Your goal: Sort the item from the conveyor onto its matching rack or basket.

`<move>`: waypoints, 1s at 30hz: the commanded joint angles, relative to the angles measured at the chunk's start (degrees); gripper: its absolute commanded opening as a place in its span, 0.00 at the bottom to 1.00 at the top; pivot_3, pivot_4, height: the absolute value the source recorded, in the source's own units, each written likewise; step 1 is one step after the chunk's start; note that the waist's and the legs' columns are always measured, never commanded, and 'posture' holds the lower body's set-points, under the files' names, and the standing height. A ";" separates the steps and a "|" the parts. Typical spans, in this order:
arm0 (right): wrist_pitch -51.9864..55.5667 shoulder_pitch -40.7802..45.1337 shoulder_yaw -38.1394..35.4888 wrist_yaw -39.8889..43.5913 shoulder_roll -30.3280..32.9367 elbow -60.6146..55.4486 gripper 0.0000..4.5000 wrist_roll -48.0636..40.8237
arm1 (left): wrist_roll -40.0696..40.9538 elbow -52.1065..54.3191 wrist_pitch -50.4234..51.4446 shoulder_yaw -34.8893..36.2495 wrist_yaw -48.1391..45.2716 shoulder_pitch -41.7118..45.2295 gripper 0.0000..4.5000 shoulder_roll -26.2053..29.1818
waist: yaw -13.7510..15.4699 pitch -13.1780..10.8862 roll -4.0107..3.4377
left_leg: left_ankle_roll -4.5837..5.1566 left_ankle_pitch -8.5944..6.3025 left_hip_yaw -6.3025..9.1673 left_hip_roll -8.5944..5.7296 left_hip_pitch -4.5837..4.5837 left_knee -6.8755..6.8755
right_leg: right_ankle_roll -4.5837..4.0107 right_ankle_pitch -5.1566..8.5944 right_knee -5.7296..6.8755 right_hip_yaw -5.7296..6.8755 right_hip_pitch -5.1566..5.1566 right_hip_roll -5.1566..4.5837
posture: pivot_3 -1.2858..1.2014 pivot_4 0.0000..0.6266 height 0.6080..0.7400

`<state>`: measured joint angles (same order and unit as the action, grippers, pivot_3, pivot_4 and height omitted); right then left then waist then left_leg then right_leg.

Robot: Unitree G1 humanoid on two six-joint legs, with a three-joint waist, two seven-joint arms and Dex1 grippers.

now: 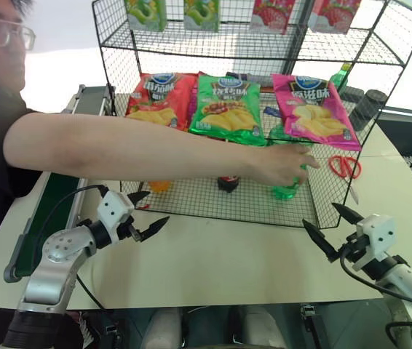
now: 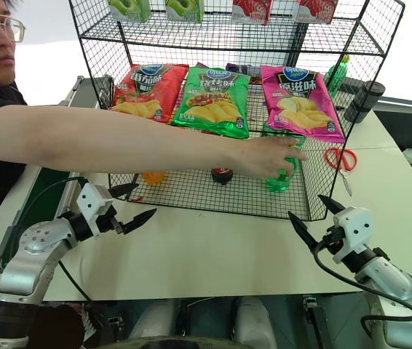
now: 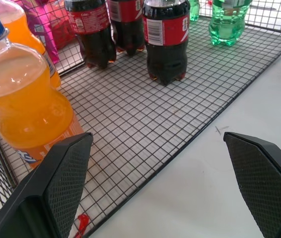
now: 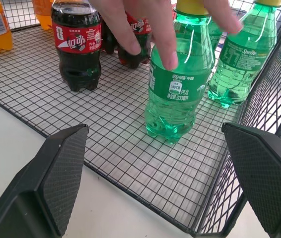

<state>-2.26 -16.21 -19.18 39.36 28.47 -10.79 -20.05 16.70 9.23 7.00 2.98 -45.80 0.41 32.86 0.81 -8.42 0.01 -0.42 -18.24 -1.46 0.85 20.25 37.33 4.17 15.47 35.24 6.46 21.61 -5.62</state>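
The green soda bottle (image 4: 177,89) with a yellow cap stands upright on the mesh floor at the right end of the low black wire basket (image 1: 250,209). A person's hand (image 1: 282,163) rests on its top, the arm reaching across from the left. My right gripper (image 1: 321,216) hovers open just in front of the basket's right corner, apart from the bottle. My left gripper (image 1: 150,211) is open near the basket's left front edge, holding nothing. The dark green conveyor (image 1: 46,211) runs along the table's left side.
Cola bottles (image 3: 166,39) and orange drink bottles (image 3: 24,99) stand in the basket, with a second green bottle (image 4: 249,49) behind the first. Snack bags (image 1: 228,109) lie on the sloped shelf above. Red scissors (image 1: 344,167) lie on the table to the right.
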 commanded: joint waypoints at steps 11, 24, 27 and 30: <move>0.17 2.20 0.66 -1.14 0.47 -2.59 0.99 0.68 | -0.88 -0.53 -1.75 -0.46 -0.10 1.52 1.00 -1.22 | 0.02 0.00 0.00 | 0.00 0.00 0.00 0.00 -0.01 0.01 | 0.00 0.00 0.00 0.00 -0.02 -0.01 | 0.52 0.24 0.94; 5.83 4.76 2.87 -3.85 0.50 -7.91 0.99 0.96 | 1.30 1.74 0.65 3.27 2.14 -0.44 1.00 -1.49 | -0.02 0.00 0.00 | 0.00 0.00 0.00 0.00 -0.01 0.01 | 0.00 0.00 0.00 0.00 -0.02 -0.01 | 0.52 0.24 0.94; 6.89 6.28 4.17 -3.91 0.33 -8.24 0.99 0.81 | 2.32 3.00 1.76 5.38 3.22 -2.20 1.00 -1.17 | -0.05 0.00 0.00 | 0.00 0.00 0.00 0.01 -0.01 0.02 | 0.00 0.00 0.00 0.00 -0.02 -0.01 | 0.52 0.24 0.94; 7.55 7.90 5.32 -3.77 0.20 -8.08 0.99 0.57 | 5.19 4.45 4.51 8.92 5.97 -3.08 1.00 -2.25 | -0.04 0.00 0.00 | 0.00 0.00 0.01 0.01 -0.01 0.01 | 0.00 0.00 0.01 0.00 -0.01 -0.02 | 0.52 0.24 0.94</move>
<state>5.42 -9.30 -13.87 35.71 28.50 -16.25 -18.85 19.49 11.07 10.40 8.57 -41.59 -2.66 30.94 0.77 -8.41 0.01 -0.42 -18.24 -1.45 0.86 20.24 37.35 4.17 15.47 35.25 6.46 21.59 -5.64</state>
